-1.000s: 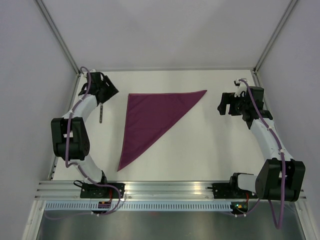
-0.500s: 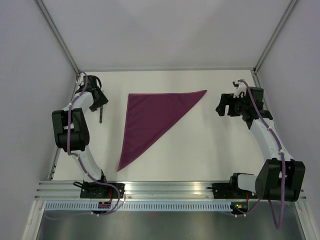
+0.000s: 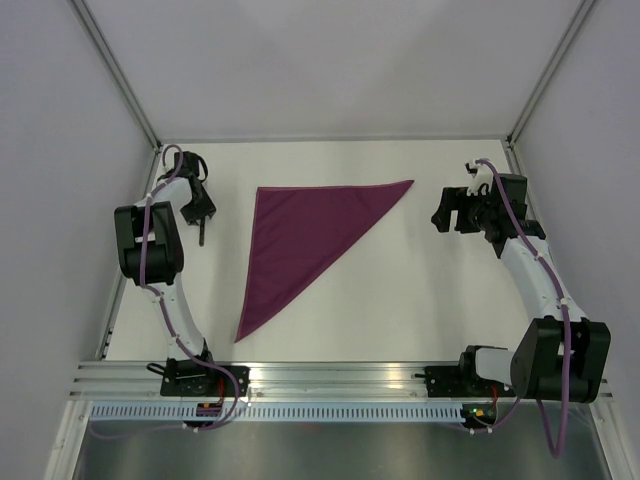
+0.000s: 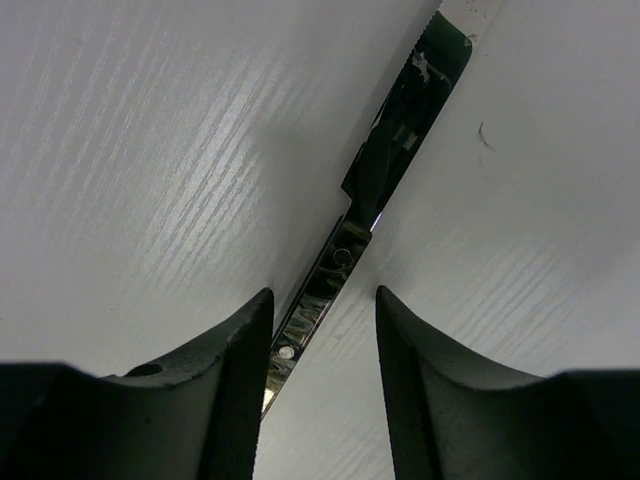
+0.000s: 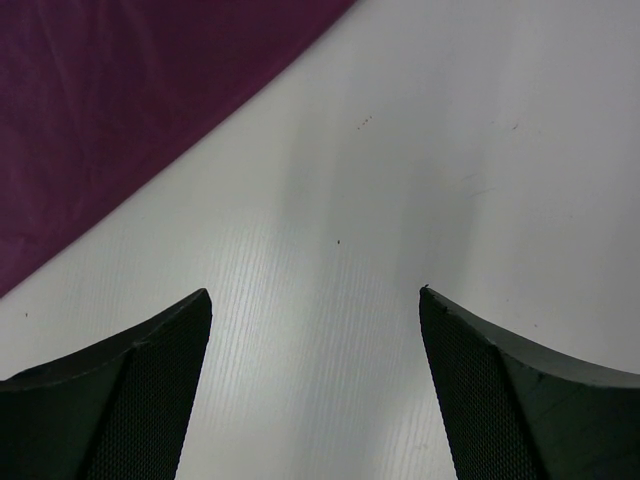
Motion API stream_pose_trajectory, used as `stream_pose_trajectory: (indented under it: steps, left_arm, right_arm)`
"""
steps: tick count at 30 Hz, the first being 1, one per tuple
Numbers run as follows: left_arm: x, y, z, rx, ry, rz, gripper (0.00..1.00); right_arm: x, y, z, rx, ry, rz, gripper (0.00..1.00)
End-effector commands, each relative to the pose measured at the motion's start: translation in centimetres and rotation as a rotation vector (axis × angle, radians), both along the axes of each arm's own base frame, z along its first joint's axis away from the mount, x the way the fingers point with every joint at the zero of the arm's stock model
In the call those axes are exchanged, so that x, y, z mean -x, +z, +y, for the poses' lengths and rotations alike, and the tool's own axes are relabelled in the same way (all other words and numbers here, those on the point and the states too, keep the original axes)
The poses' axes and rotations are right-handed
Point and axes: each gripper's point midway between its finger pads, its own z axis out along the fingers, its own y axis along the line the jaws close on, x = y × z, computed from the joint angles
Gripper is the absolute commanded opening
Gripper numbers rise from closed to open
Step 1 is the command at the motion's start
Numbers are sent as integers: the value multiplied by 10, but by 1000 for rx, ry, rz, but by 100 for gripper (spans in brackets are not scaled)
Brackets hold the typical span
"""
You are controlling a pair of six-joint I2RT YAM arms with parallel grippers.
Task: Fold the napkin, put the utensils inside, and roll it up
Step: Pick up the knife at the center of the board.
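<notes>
The magenta-purple napkin (image 3: 300, 235) lies flat on the white table, folded into a triangle; its edge shows in the right wrist view (image 5: 130, 110). One utensil, a slim knife (image 3: 203, 234), lies left of the napkin. In the left wrist view the knife (image 4: 395, 150) runs diagonally between my fingers, close to the left finger (image 4: 235, 380). My left gripper (image 3: 198, 207) (image 4: 322, 300) is open, low over the knife's far end and straddling it. My right gripper (image 3: 448, 212) (image 5: 315, 300) is open and empty over bare table, right of the napkin's far-right corner.
The white table (image 3: 400, 300) is bounded by grey walls at the left, back and right. A metal rail (image 3: 330, 375) with both arm bases runs along the near edge.
My left gripper has moved left and down from above the knife's far end and now straddles the knife. The left arm's elbow has swung up. The right arm barely moved.
</notes>
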Motion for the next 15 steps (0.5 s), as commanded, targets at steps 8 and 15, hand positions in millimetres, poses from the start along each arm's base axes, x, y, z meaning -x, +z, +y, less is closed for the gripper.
stream_pose_trajectory:
  steps: [8, 15]
  left_arm:
    - [17, -29, -3, 30, -47, 117, 17]
    - [10, -18, -12, 67, -99, 88, 2]
  right_arm:
    - [-7, 15, 4, -22, 17, -34, 88]
    - [-7, 16, 4, -24, 20, -32, 88]
